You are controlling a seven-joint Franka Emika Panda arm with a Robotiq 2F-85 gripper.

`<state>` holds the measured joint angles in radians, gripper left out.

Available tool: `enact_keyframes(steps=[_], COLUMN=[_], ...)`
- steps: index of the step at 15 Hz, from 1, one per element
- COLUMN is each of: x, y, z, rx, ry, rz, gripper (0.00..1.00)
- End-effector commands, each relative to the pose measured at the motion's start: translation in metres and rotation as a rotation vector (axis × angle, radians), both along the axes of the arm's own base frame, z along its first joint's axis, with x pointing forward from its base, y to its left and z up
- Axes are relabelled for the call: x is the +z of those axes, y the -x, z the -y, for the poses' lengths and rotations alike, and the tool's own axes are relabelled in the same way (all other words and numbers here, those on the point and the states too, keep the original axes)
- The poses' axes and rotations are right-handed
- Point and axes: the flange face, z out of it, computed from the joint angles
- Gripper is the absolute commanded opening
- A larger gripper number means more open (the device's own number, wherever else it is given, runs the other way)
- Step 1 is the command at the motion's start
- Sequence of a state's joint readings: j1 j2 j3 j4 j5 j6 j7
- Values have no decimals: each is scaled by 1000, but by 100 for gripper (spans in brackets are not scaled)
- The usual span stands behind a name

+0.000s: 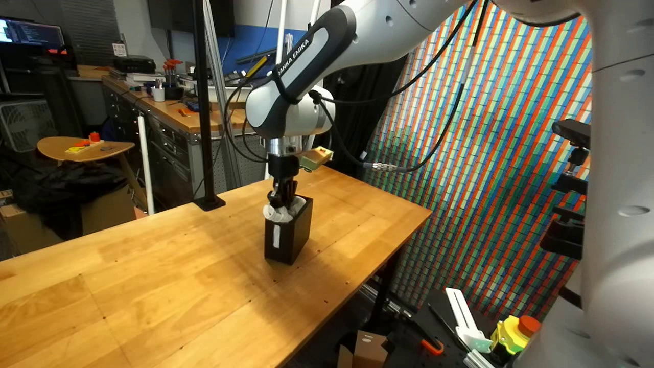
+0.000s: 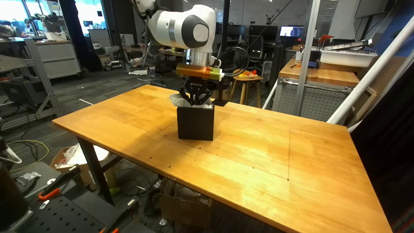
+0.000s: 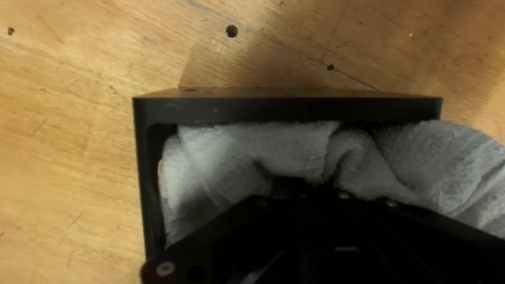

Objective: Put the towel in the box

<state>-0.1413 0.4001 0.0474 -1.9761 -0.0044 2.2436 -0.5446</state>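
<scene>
The black box [image 1: 301,230] stands upright on the wooden table, with a pale strip on its narrow end. Most of the grey-white towel [image 3: 252,150] is bunched inside the box's opening, below the rim [image 3: 284,110] along the far wall in the wrist view. One end of the towel [image 2: 176,99] bulges out over a short side of the box. My gripper [image 3: 305,189] points straight down into the opening, its fingers close together and shut on the towel, whose folds gather at them. The very tips are buried in the cloth. In both exterior views the gripper [image 2: 194,102] is directly above the box.
The wooden table [image 2: 258,155] reaches out on all sides of the box. A black post with a flat base [image 1: 208,203] stands at the table's edge. Off the table, near the robot's base, is a red and yellow stop button [image 1: 516,332].
</scene>
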Motion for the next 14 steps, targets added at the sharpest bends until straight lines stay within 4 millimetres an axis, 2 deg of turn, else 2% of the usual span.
enact_keyframes(steps=[1, 8, 14], x=[-15, 1, -10], y=[5, 14, 28], z=[-4, -7, -21], rx=[3, 7, 12], ry=[-7, -9, -36], rz=[-46, -42, -55], gripper=[3, 3, 3])
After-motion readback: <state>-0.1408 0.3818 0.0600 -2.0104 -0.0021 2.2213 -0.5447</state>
